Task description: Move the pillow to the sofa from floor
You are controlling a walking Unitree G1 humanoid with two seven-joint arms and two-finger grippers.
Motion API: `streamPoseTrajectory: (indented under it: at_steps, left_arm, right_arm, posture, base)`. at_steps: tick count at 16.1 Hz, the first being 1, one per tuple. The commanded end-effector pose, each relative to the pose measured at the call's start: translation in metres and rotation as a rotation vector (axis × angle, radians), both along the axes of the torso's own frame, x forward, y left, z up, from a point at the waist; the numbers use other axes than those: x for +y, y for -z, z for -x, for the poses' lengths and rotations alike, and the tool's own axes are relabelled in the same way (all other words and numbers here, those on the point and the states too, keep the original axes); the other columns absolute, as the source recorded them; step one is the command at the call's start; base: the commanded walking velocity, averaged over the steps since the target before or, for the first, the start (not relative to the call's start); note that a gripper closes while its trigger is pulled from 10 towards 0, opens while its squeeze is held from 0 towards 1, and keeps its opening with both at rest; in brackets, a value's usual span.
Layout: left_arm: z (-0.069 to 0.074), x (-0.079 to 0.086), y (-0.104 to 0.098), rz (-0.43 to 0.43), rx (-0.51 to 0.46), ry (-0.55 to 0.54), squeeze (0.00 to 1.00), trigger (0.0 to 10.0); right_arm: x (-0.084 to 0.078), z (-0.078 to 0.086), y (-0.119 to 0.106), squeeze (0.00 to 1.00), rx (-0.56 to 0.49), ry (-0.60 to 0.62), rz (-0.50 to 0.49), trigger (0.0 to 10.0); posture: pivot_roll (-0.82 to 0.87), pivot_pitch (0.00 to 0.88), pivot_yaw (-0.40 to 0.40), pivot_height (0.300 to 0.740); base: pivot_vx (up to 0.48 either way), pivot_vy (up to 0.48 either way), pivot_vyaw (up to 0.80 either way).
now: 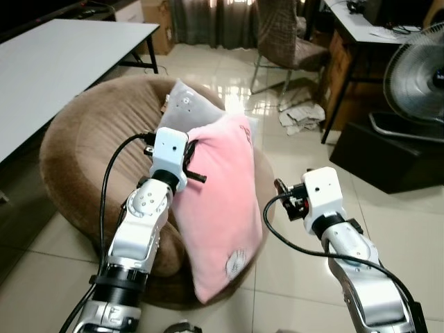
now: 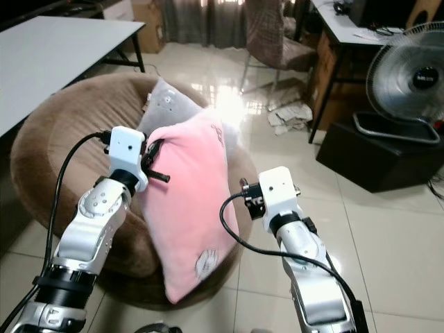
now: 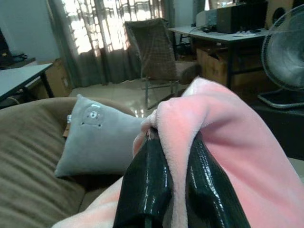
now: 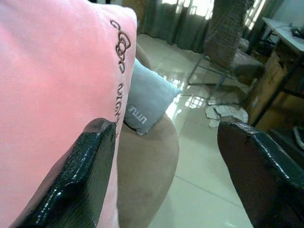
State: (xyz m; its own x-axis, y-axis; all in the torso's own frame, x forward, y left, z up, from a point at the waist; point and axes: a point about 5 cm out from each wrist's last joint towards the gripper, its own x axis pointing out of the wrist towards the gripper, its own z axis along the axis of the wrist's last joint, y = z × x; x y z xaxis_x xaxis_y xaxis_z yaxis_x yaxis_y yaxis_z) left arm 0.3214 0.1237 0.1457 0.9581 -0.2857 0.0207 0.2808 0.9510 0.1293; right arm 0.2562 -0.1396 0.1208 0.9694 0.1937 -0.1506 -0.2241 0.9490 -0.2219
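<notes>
While our left gripper [image 3: 175,190] has its two black fingers [image 3: 145,190] pinched tight on a fold of the pink pillow [image 1: 222,208], our right gripper [image 4: 166,175] stands with its fingers spread wide, one finger just beside the pillow's pink face and the other well clear of it over the tiled floor [image 1: 409,229]. We hold the left arm [image 1: 139,222] bent and raised, its white wrist at the pillow's upper left corner, a black cable looping from it. Our right arm [image 1: 347,243] reaches forward lower down, its wrist near the pillow's right edge; whether it touches the pillow we cannot tell. The pillow hangs upright and slightly tilted, its lower corner down near the floor and its body leaning against the front rim of the brown round sofa [image 1: 83,146]. It is plush and soft pink, with a small printed figure near the lower corner and dark embroidered lettering along one edge. Inside the sofa's hollow lies a grey pillow [image 1: 187,107], propped just behind the pink one. Around us stand a white table [image 1: 62,55], a brown chair [image 1: 281,35], a desk [image 1: 361,28] and a floor fan [image 1: 416,76], with crumpled papers [image 1: 302,114] on the floor.
</notes>
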Motion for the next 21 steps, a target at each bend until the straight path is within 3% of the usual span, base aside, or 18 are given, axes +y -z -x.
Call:
streamPoseTrajectory:
  at_steps: [1,12,15,18,21]
  left_arm:
    - [-0.004,-0.003,-0.022,0.016,-0.091,0.019,0.0,10.0]
    - [-0.007,-0.004,-0.022,0.024,-0.084,0.015,0.0,10.0]
    - [-0.012,-0.003,-0.014,-0.005,-0.041,-0.019,0.0,10.0]
    - [-0.029,-0.009,-0.003,0.01,0.05,-0.052,0.0,10.0]
    - [-0.044,-0.016,0.016,-0.032,0.14,-0.097,0.0,10.0]
  right_arm:
    - [-0.003,0.001,-0.001,0.0,0.002,0.02,-0.003,10.0]
    - [-0.004,0.002,-0.001,0.0,0.003,0.01,0.024,10.0]
    - [-0.003,0.002,0.0,0.0,0.008,0.01,0.017,10.0]
    - [-0.003,0.005,0.003,0.0,0.018,0.011,0.016,10.0]
    - [-0.002,0.008,0.005,0.0,0.026,0.01,0.016,10.0]
  posture:
    - [-0.07,0.035,0.049,0.74]
    - [-0.07,0.037,0.051,0.74]
    - [-0.07,0.039,0.049,0.74]
    - [-0.07,0.056,0.052,0.74]
    - [-0.09,0.076,0.059,0.74]
  base:
    - [0.315,0.0,0.0]
    - [0.334,0.0,0.0]
    - [0.0,0.0,0.0]
    - [0.0,0.0,0.0]
    - [0.0,0.0,0.0]
